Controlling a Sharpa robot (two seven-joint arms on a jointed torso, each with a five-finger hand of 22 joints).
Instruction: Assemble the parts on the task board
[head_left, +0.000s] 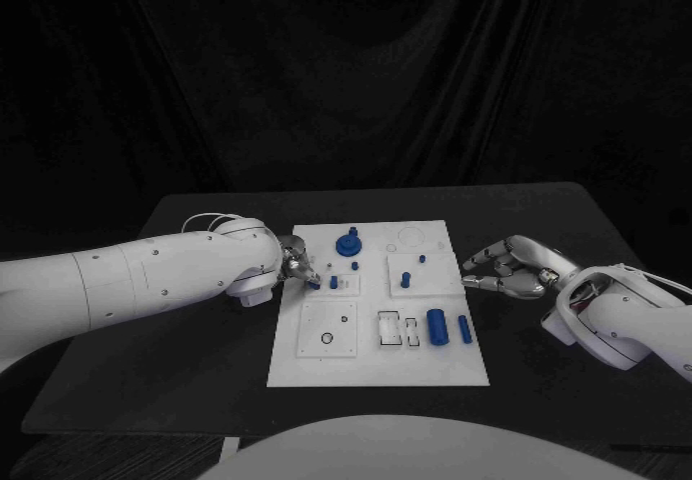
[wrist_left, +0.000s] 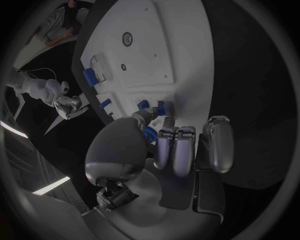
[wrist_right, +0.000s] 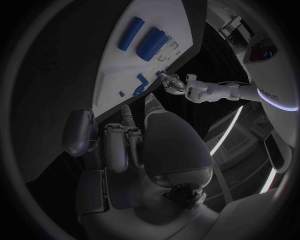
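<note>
I am pinching a small blue plastic peg (head_left: 315, 284) in my left hand (head_left: 296, 262), just over the white rectangular task board (head_left: 378, 360); I should be keeping it upright above its socket. My right hand (head_left: 505, 268), fingers curled and holding nothing, is waiting beside the board, over the black surface (head_left: 562, 215).

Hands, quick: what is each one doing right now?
Left hand: pinches a small blue part over the task board.
Right hand: fingers curled in, holding nothing, beside the board.

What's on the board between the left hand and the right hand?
In the head view, small blue pegs stand on the white task board between the left hand and the right hand.
</note>
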